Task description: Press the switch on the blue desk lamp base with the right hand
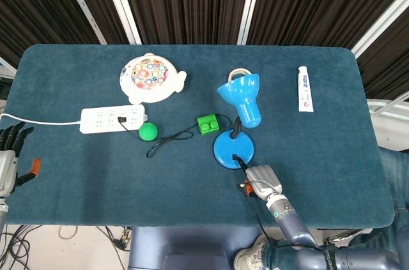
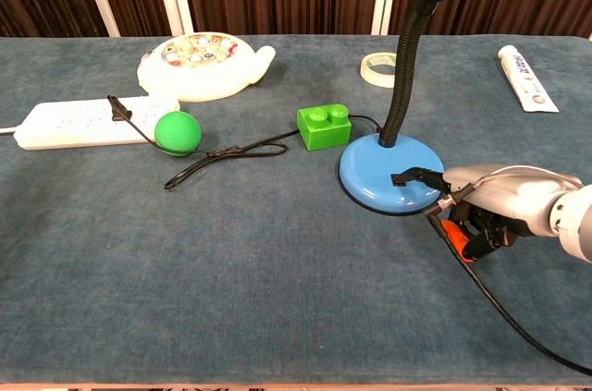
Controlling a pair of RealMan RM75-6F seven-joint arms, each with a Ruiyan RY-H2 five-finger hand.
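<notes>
The blue-carpeted surface [image 1: 77,168] carries everything, and the task looks close to its end but not plainly finished. The blue desk lamp [image 2: 407,58] stands right of centre, its round lamp base [image 2: 375,178] just beside the right hand [image 2: 495,201]. One dark fingertip of that hand reaches over the near edge of the base, at or just above the paint — I cannot tell from either view whether it is pressing. The other fingers are curled under the palm and hold nothing. The switch itself is too small to make out with certainty, and the shade shows no clear glow, so my judgement is that the press is either under way or just about to land; confirming the lamp's state is what remains.

The left hand [image 1: 9,155] hangs off the near-left edge of the surface, fingers spread, holding nothing.

Counted, largest to smallest: one surface, one lamp, one white fish-shaped toy [image 1: 150,77], one white power strip [image 1: 112,119] with a black cord [image 2: 222,152] plugged in, one toothpaste tube [image 1: 306,89], one roll of tape [image 2: 377,67] behind the lamp, one green building brick [image 2: 324,126] and one green ball [image 2: 177,132] — eight kinds, one of each.
</notes>
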